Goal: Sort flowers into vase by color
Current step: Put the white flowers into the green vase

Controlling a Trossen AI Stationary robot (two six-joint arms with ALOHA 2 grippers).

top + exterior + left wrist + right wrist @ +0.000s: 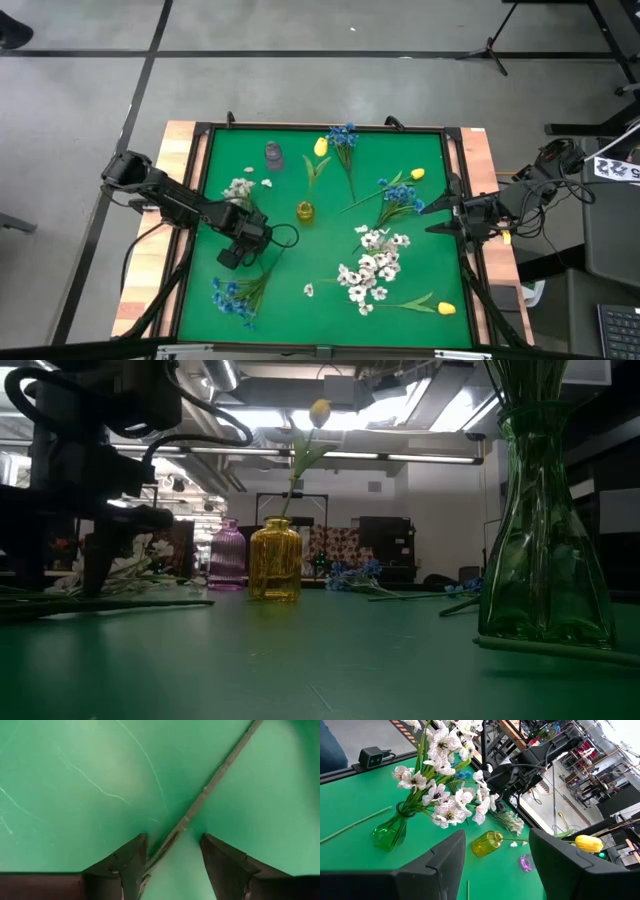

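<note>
My left gripper (232,258) (172,840) hangs low over the mat, open, one finger on either side of a thin green stem (215,777). The stem belongs to a white sprig lying just beyond the gripper. A yellow vase (305,211) (275,563) holds a yellow tulip (320,147). White blossoms (372,262) (445,795) stand in a green glass vase (390,832) (545,530). The purple vase (273,154) stands at the far left. My right gripper (432,215) (495,837) waits open at the table's right edge. My left gripper comes at the stem from above, pointing down, fingers across it. The stem lies flat on the mat and passes close by one finger's inner side (142,857). I cannot tell whether the finger touches it.
Loose on the mat lie a white sprig (240,188), blue sprigs (345,135) (400,195), yellow tulips (417,174) (445,308) and a single white blossom (308,290). A raised dark frame (200,200) borders the mat. Bare green lies between the left gripper and the yellow vase.
</note>
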